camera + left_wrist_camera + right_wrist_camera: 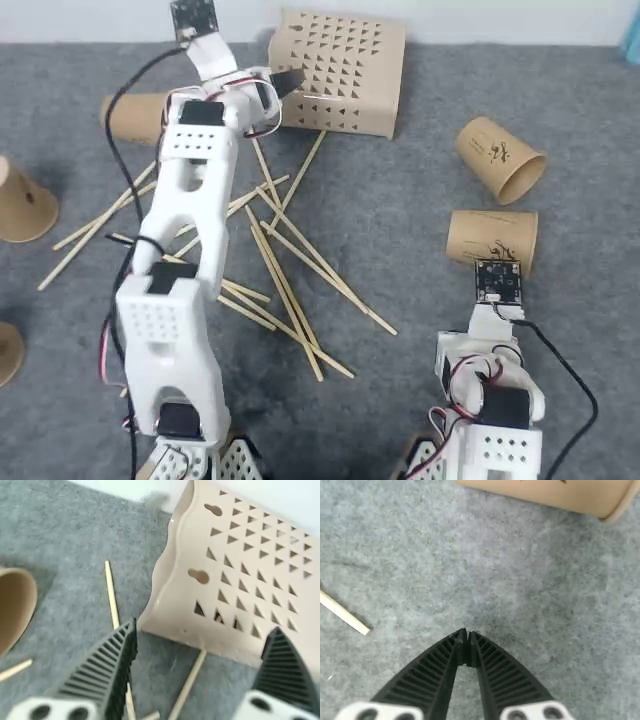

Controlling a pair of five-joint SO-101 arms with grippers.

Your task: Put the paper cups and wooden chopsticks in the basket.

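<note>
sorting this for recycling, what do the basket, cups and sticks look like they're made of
Basket: likely moulded plastic, smooth matte beige, with clean triangular cut-outs and a scalloped rim. Cups: brown paper, matte, with a rolled lip. Chopsticks: pale bare wood, possibly bamboo, no visible coating.

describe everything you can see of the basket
The basket is beige and looks like plastic. Its walls are pierced by rows of triangular cut-outs, and there are two keyhole-shaped holes near a scalloped rim. It seems to lie on its side on the grey mat at the table's far edge, with a perforated wall facing up. The left gripper, open, sits close to its rim corner; whether they touch is unclear. A chopstick reaches its near lower edge.
</note>
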